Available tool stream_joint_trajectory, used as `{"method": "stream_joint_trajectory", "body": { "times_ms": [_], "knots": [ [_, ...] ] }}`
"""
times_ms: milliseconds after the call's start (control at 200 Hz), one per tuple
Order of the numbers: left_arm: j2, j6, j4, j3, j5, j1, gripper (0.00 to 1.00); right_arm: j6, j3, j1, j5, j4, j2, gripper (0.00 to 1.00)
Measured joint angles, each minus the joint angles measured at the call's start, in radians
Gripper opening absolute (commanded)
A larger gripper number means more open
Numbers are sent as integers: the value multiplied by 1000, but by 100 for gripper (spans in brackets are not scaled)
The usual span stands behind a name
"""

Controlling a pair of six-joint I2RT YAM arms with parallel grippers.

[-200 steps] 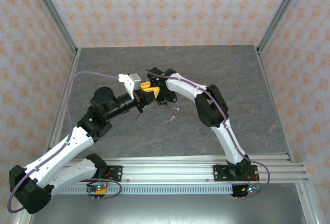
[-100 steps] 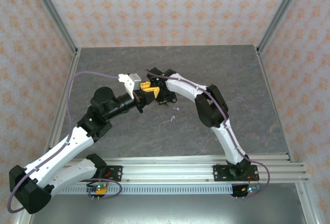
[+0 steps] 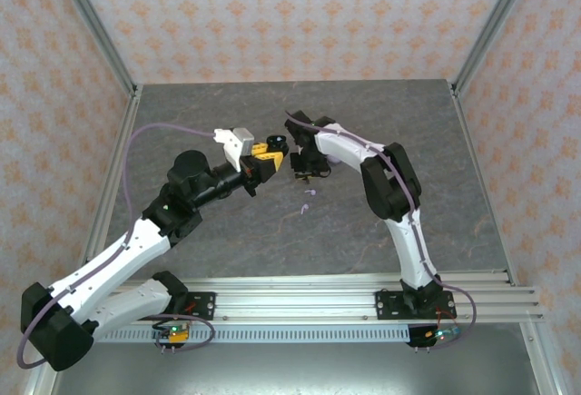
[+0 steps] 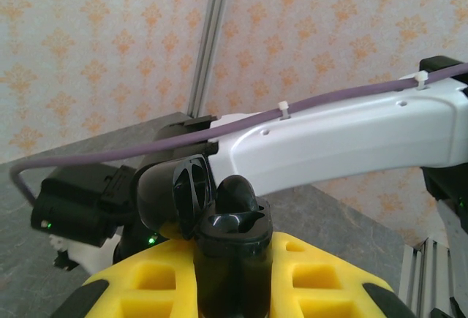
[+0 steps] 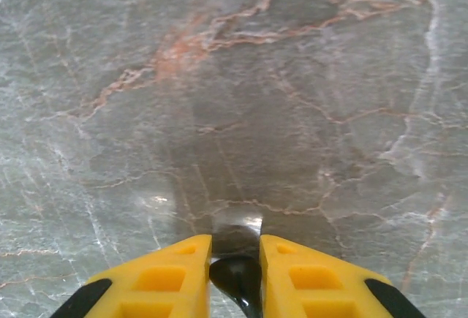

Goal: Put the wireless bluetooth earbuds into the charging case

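Pinching a tiny glossy black earbud (image 5: pixel 235 280) between its yellow fingertips, the right gripper (image 5: pixel 235 251) hangs low over the grey marbled table (image 5: pixel 314 99). The left gripper (image 4: pixel 232 263) is clamped on a small round black charging case (image 4: pixel 232 234), lid flipped open. Two pale lilac earbuds (image 3: pixel 309 193) lie on the table, nearer the bases.

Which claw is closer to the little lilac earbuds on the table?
Right. The right gripper hangs just beyond the lilac earbuds; the left gripper sits farther away, back and to their left.
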State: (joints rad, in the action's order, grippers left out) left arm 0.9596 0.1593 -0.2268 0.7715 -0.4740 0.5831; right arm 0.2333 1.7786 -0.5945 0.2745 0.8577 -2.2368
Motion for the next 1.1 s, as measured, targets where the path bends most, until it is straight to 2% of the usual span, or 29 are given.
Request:
{"method": "stream_joint_trajectory", "body": {
  "times_ms": [245, 536, 796, 1101],
  "knots": [
    [5, 19, -27, -21, 11, 0, 2, 41, -143, 58, 121, -106, 98, 22],
    [13, 26, -61, -61, 31, 0, 3, 117, -267, 154, 296, -273, 284, 21],
    [56, 26, -106, -80, 53, 10, 3, 188, -322, 202, 421, -383, 422, 21],
    [95, 34, -143, -116, 100, 13, 3, 250, -323, 204, 509, -456, 542, 22]
  ]
}}
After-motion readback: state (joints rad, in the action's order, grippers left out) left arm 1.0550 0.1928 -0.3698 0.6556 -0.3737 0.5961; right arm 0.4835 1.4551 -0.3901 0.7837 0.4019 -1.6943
